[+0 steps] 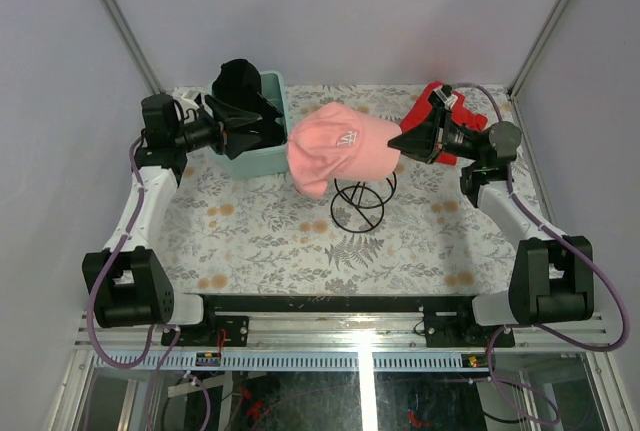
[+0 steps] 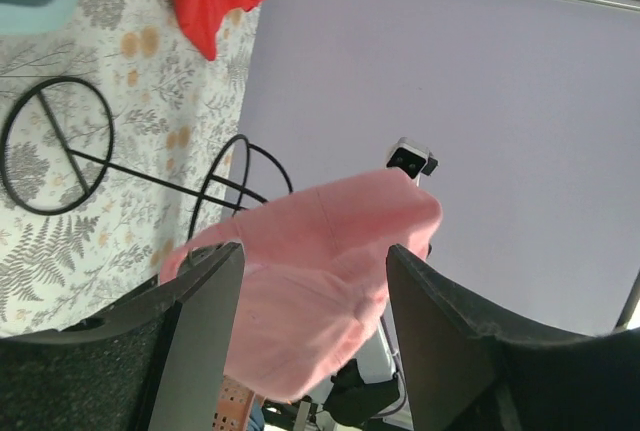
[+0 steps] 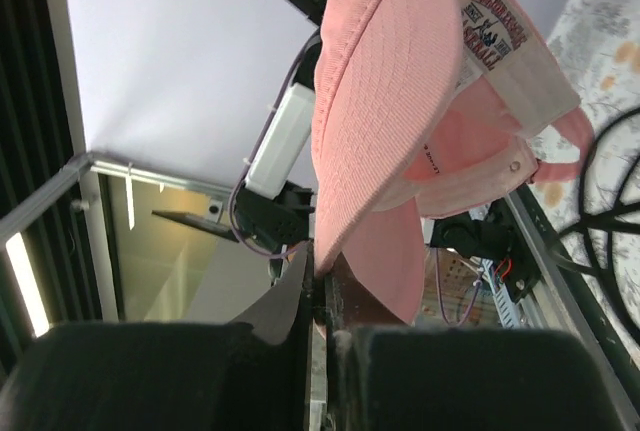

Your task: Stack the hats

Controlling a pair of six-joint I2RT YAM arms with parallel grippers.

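- Pink cap [image 1: 335,149] is held up in the air over the middle of the table [image 1: 260,241], right above the black wire stand [image 1: 358,213]; whether it's touching the stand can't be told
- It's clamped by one edge in the right gripper [image 3: 318,286], jaws closed tight on the fabric, so the crown hangs free and droops away to the side
- Held by the edge like that, it can probably be lowered crown-up onto whatever goes under it
- Left gripper [image 2: 315,251] is a little over half open with nothing in it, moving by the mint-green tub [image 1: 262,159] and aimed across at the cap
- A dark hat [image 1: 238,79] is stuck up out of that tub, so it's likely the next one to be fetched for the stack
- Cap cloth looks like a fine woven weave, soft and floppy, with a white logo stitched on the front; a pale sweatband with a printed label and a pink back strap can be seen inside
- Stand is thin bent wire rings, tub is smooth plastic, table is covered in a leafy print
- Red cloth [image 1: 455,116] is bunched behind the right arm, well out of the way
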